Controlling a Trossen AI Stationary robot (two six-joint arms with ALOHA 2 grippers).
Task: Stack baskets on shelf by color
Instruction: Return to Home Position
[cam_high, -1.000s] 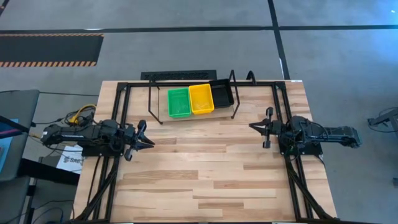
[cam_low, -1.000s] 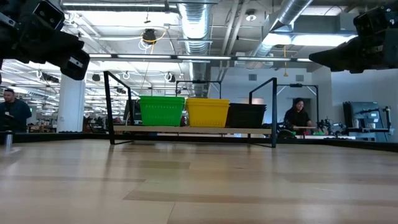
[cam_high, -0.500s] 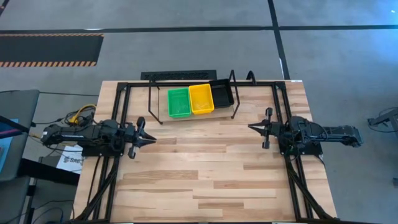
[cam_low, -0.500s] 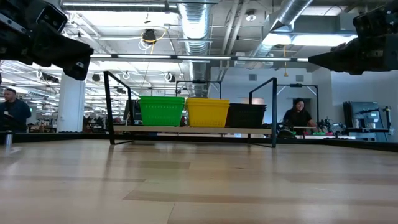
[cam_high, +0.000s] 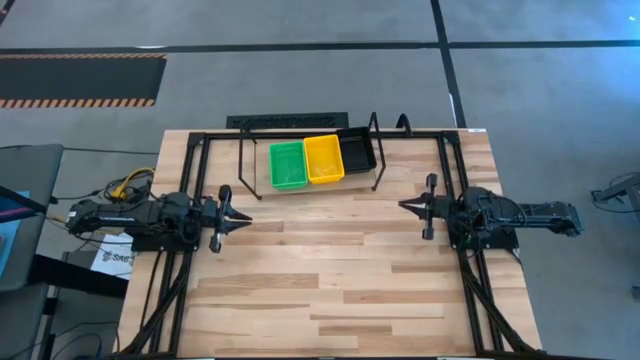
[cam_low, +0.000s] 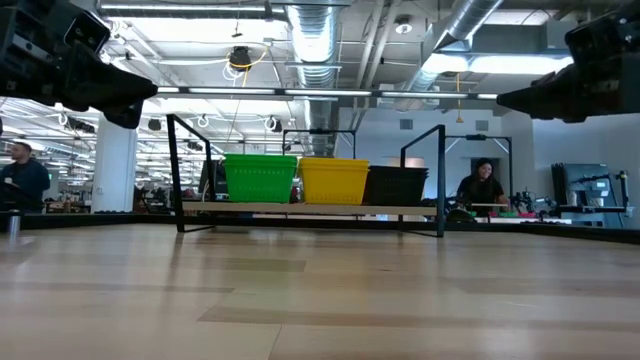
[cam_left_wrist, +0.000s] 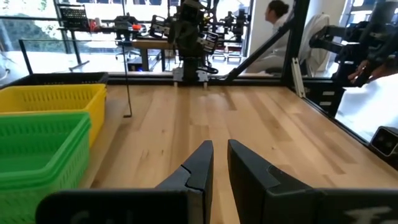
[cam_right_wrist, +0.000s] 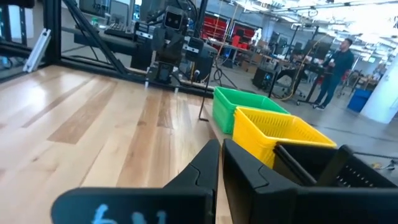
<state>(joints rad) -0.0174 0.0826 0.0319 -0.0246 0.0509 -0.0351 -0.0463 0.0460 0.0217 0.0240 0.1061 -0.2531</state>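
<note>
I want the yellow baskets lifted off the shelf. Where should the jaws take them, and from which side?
Take the yellow baskets by their front short wall, from above: one jaw inside the open top, one outside. The green baskets and black baskets crowd their long sides, so only the table-facing wall looks free.

We log even, diffuse overhead light in the high view. The surface is uniformly bright and its shadows are faint and soft-edged.

Low view: the ceiling strip lights at 12 o'clock glare. The arms at 10 and 2 o'clock read as near-silhouettes. The nearest boards are blurred and carry a pale sheen.

Left wrist view: the far room is washed out and the left claw is soft.

Right wrist view: the far hall is hazy with glare and the right claw is out of focus.
</note>
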